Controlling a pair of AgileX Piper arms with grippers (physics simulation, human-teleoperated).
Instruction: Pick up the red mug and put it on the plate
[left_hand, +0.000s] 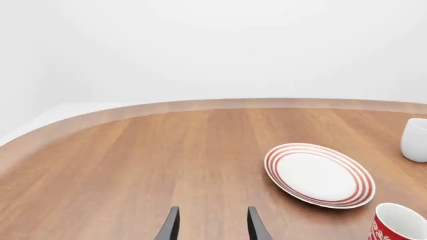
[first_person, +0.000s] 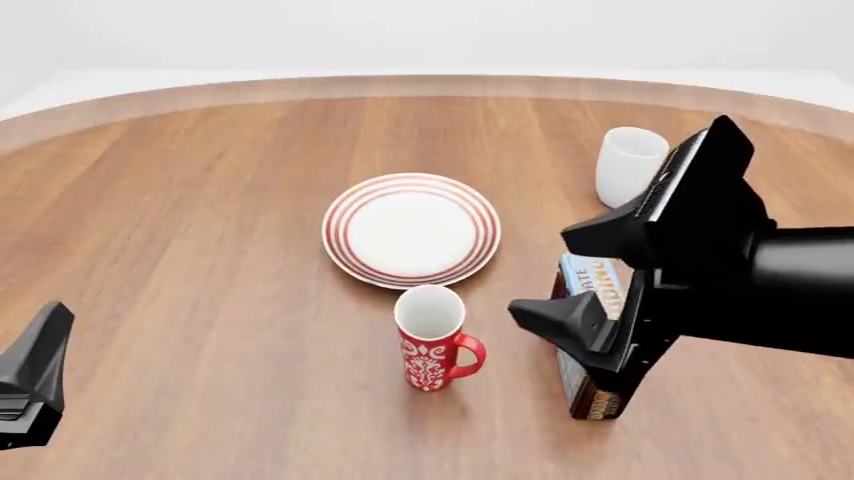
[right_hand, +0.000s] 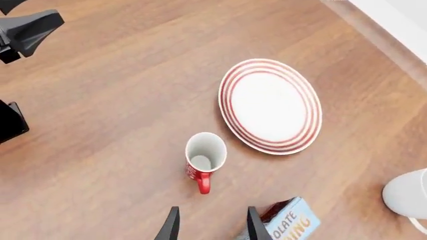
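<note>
The red mug (first_person: 430, 352) with a white pattern stands upright on the wooden table, just in front of the plate (first_person: 411, 229), and its handle points right. In the right wrist view I look down into the red mug (right_hand: 204, 159), with the red-ringed plate (right_hand: 271, 106) beyond it. My right gripper (right_hand: 213, 212) is open and holds nothing. It hangs above and to the right of the mug (first_person: 541, 272), apart from it. My left gripper (left_hand: 213, 212) is open and empty at the near left (first_person: 34, 385). Its view shows the plate (left_hand: 319, 175) and the mug's rim (left_hand: 398, 222).
A plain white mug (first_person: 627, 165) stands at the back right, beyond the right arm. A blue and brown chocolate box (first_person: 589, 285) stands on the table under the right arm, close to the right of the red mug. The round table's edge (first_person: 400, 85) curves across the back.
</note>
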